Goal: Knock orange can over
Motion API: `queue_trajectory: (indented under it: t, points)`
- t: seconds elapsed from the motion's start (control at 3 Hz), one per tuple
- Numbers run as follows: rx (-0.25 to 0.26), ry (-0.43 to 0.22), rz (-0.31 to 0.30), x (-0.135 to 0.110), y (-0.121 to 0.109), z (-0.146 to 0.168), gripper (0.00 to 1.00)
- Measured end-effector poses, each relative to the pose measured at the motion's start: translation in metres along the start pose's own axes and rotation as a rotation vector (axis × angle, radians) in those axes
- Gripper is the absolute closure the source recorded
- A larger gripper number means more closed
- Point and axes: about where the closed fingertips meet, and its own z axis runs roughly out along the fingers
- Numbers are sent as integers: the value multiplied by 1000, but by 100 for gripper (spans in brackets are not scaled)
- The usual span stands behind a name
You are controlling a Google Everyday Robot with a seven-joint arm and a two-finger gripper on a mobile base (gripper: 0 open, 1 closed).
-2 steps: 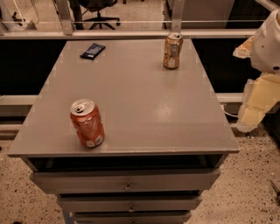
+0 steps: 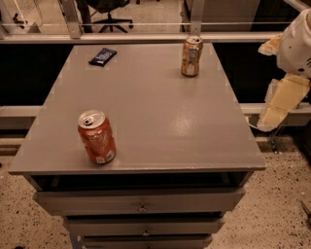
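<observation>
Orange can (image 2: 192, 56) stands upright in upper centre-right of frame, near far edge of the grey tabletop (image 2: 160, 112); tan-gold body w/ pale patches, silver top, nothing touching it. Gripper (image 2: 279, 104) sits at right edge of frame, off the table's right side & well apart from the can, lower in frame than the can; it hangs as a pale cream piece below a rounded white arm section (image 2: 296, 44). It is fully open; it has hold of nothing visible. Second can, deeper red-orange (image 2: 97, 137), stands upright at lower left of frame near the table's front edge, slightly tilted look due to view angle, white label patch near its base. Flat dark packet (image 2: 102, 56) lies at upper left of tabletop, well apart from both cans. Below the top, front of cabinet shows stacked drawers (image 2: 141, 202) w/ small knobs. Speckled floor (image 2: 282, 194) at lower right; office chair base (image 2: 109, 9) at top of frame behind a rail.
</observation>
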Motion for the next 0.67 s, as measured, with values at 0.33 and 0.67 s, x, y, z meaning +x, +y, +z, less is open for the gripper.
queue_trajectory:
  t: [0.33, 0.67]
  points:
    - [65, -134, 14, -8, -63, 36, 0]
    - [86, -294, 53, -29, -124, 82, 0]
